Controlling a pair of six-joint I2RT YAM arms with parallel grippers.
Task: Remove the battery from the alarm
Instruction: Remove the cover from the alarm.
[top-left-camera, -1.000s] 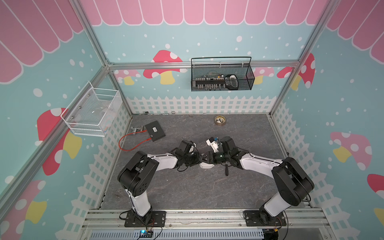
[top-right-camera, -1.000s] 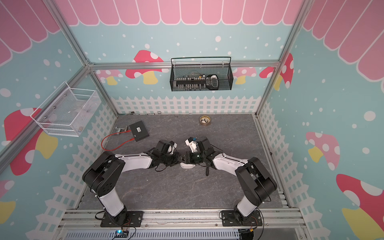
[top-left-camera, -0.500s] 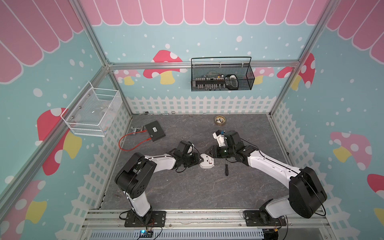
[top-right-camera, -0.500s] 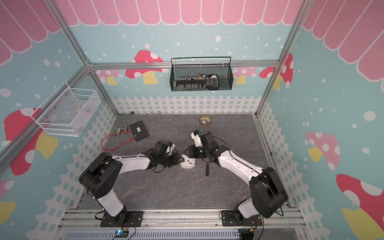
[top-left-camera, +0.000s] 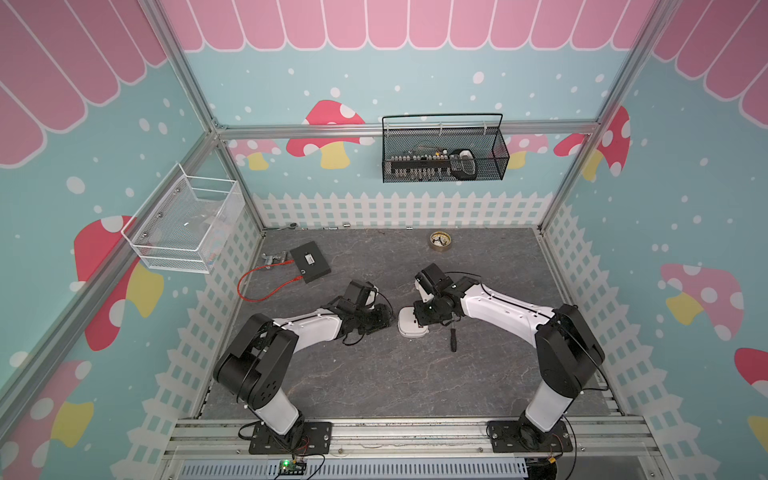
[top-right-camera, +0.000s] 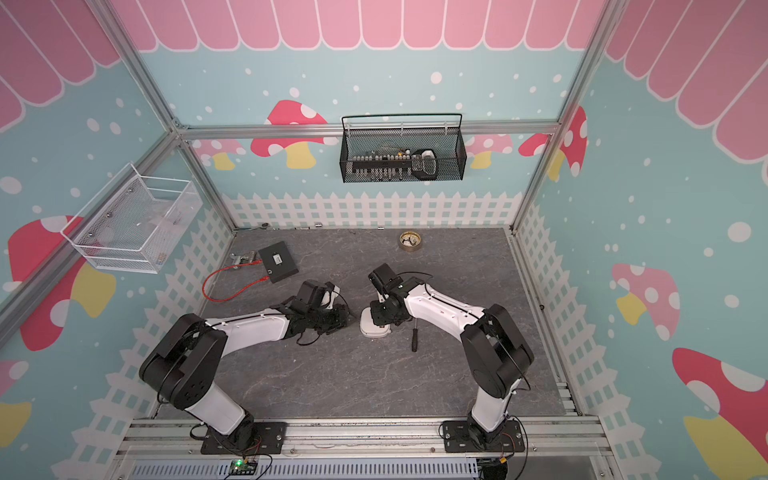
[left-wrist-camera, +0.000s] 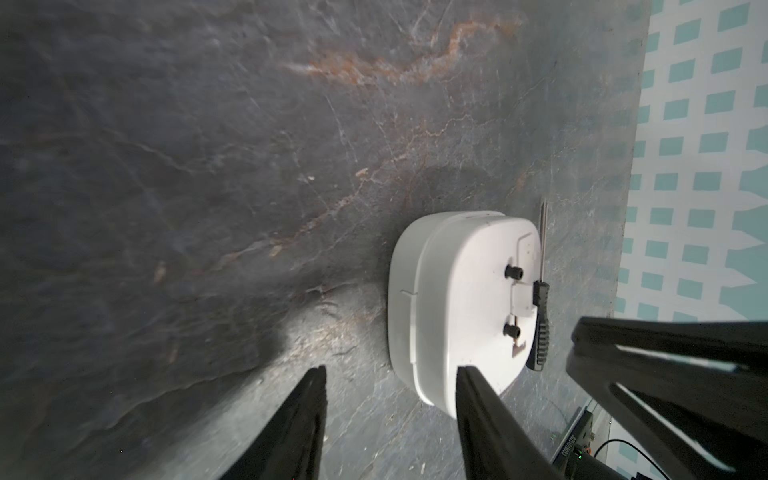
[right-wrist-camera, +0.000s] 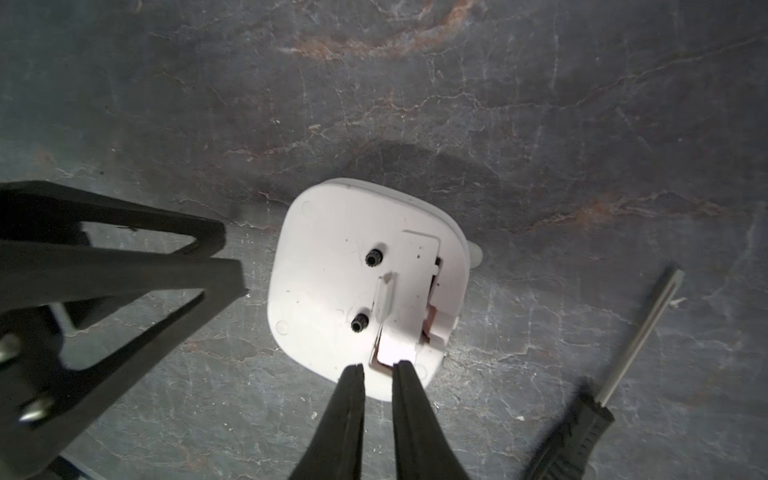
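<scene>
The white alarm (top-left-camera: 409, 326) (top-right-camera: 372, 328) lies face down on the grey table, its plain back up. Its compartment cover (right-wrist-camera: 409, 286) sits ajar, and a reddish sliver (right-wrist-camera: 429, 318) shows in the gap; the battery itself is hidden under the cover. My right gripper (right-wrist-camera: 378, 365) (top-left-camera: 420, 321) points down at the cover's corner, jaws a narrow gap apart with nothing between them. My left gripper (left-wrist-camera: 390, 370) (top-left-camera: 384, 320) stands open low beside the alarm (left-wrist-camera: 457, 299), its fingers just short of the rim.
A black-handled screwdriver (top-left-camera: 453, 338) (right-wrist-camera: 590, 415) lies just right of the alarm. A brass-rimmed disc (top-left-camera: 440, 241) sits at the back. At the back left lies a black box (top-left-camera: 310, 262) with a red cable (top-left-camera: 266, 286). Wire baskets (top-left-camera: 444, 153) (top-left-camera: 183, 224) hang on the walls.
My right gripper lifted back from the alarm, then came down again at the cover's corner, its jaws narrowing. The left gripper has drawn back a little to the left, and the alarm has hardly moved.
</scene>
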